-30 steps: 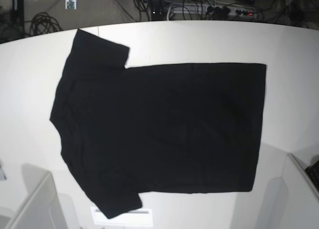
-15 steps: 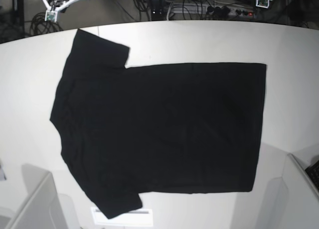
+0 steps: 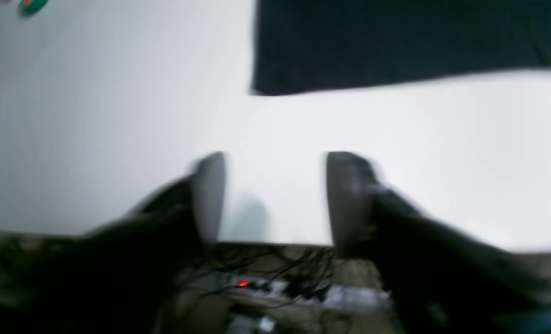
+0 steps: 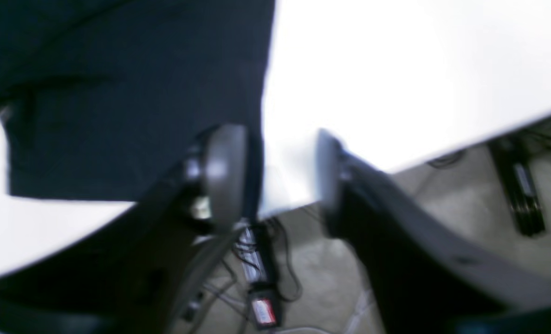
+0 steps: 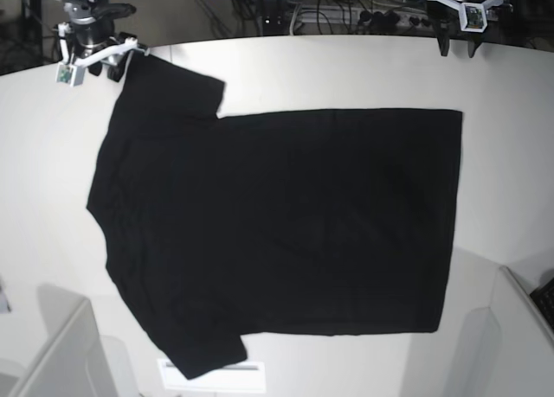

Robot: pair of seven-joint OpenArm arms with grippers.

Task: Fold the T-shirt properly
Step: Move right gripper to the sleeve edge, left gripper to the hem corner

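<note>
The T-shirt [image 5: 277, 224] lies spread flat on the white table [image 5: 346, 73], plain black side up, collar at the left and hem at the right. My right gripper [image 5: 111, 64] hovers at the far left, just beside the far sleeve [image 4: 117, 93]. In the right wrist view its jaws [image 4: 275, 171] stand open and empty over the table's edge. My left gripper [image 5: 458, 44] hangs above the far right edge, short of the hem's far corner [image 3: 266, 83]. In the left wrist view it [image 3: 275, 195] is open with bare table between the fingers.
Grey box walls rise at the near left [image 5: 61, 354] and near right [image 5: 519, 328]. A white label [image 5: 216, 378] peeks out under the near sleeve. Cables and a power strip [image 5: 381, 18] lie on the floor beyond the far edge.
Both arms have come in from beyond the far edge toward the table's far corners. The right one now reaches the far sleeve. The shirt has not moved.
</note>
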